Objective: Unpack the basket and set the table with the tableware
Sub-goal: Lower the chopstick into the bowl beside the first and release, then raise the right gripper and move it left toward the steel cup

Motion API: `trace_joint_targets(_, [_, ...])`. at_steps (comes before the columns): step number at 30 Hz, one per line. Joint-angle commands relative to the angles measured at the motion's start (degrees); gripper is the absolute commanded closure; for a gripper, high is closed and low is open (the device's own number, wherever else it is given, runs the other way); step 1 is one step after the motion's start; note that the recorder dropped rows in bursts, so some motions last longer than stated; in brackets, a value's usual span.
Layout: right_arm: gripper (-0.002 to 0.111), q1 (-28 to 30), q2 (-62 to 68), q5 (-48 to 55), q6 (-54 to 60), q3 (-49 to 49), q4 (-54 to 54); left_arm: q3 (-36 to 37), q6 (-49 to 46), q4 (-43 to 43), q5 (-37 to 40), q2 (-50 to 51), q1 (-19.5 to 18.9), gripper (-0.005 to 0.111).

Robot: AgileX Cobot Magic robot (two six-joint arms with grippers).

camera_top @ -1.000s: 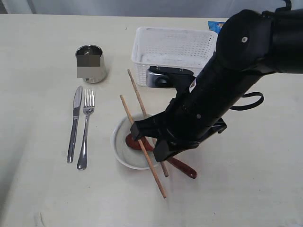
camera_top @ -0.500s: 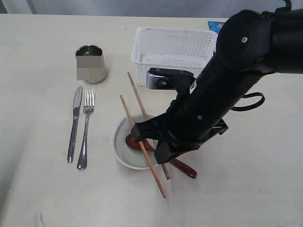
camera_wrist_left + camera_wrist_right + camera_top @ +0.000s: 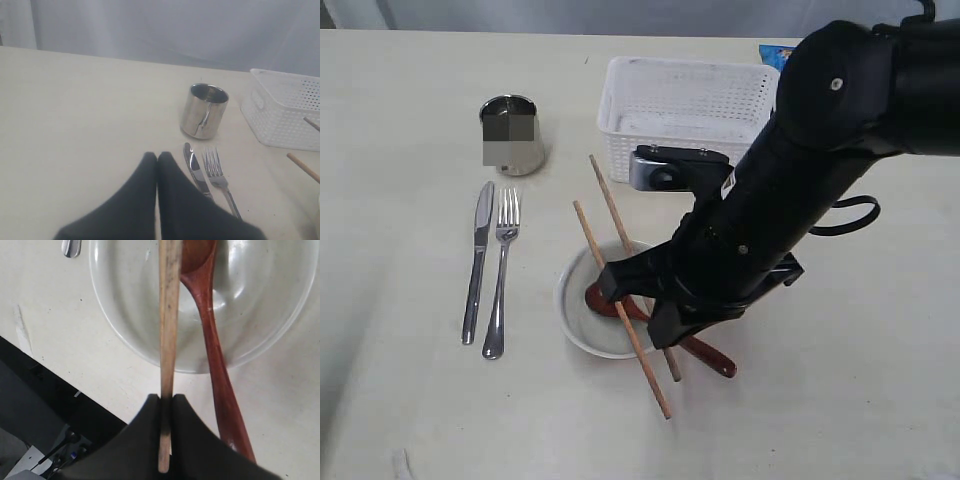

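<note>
Fingers (image 3: 142,180) on our left gripper (image 3: 157,159) are pressing flat together on nothing, hovering low over the table (image 3: 75,100) and facing the place setting. From the bowl (image 3: 582,312), the knife (image 3: 477,262) and fork (image 3: 502,270) are lying at nine o'clock and the steel cup (image 3: 512,135) is standing at eleven.

Holding still, our right gripper (image 3: 166,401) is pinching one chopstick (image 3: 169,315) near its end, above the bowl, where the spoon (image 3: 212,340) is leaning over the rim. We are judging that, gripped so far back, the stick could swivel, knock the spoon or tip the bowl. The table's edge is showing not far from the bowl, so a dropped stick might roll off.

The basket (image 3: 680,100) is standing at one o'clock, and bare table is lying open from three to five o'clock.
</note>
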State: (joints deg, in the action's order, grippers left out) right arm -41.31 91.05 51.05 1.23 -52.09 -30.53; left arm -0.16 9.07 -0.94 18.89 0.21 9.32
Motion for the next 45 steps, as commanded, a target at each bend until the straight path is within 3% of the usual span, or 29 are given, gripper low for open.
trace_joint_targets(1, [0.108, -0.20, -0.04, 0.23, 0.02, 0.17, 0.57, 0.16, -0.03, -0.18, -0.65, -0.21, -0.06, 0.107])
trace_joint_targets(7, [0.106, -0.20, -0.04, 0.78, 0.02, 0.17, 0.57, 0.16, -0.03, -0.18, -0.65, -0.21, -0.06, 0.107])
trace_joint_targets(12, [0.083, -0.20, -0.04, 0.78, 0.02, 0.17, 0.57, 0.16, -0.03, -0.18, -0.65, -0.21, -0.06, 0.107])
trace_joint_targets(14, [0.079, -0.20, -0.04, 0.39, 0.02, 0.17, 0.57, 0.16, -0.03, -0.18, -0.65, -0.21, -0.06, 0.107])
trace_joint_targets(25, [0.079, -0.20, -0.04, -1.27, 0.52, -1.19, 0.57, 0.16, -0.03, -0.18, -0.65, -0.21, -0.06, 0.107])
trace_joint_targets(39, [0.079, -0.45, 0.31, -1.01, 7.04, -10.52, 0.71, 0.16, -0.03, -0.18, -0.65, -0.21, -0.06, 0.107])
trace_joint_targets(45, [0.079, -0.45, 4.77, -1.34, 7.81, -17.35, 5.67, 0.16, -0.03, -0.18, -0.65, -0.21, -0.06, 0.107])
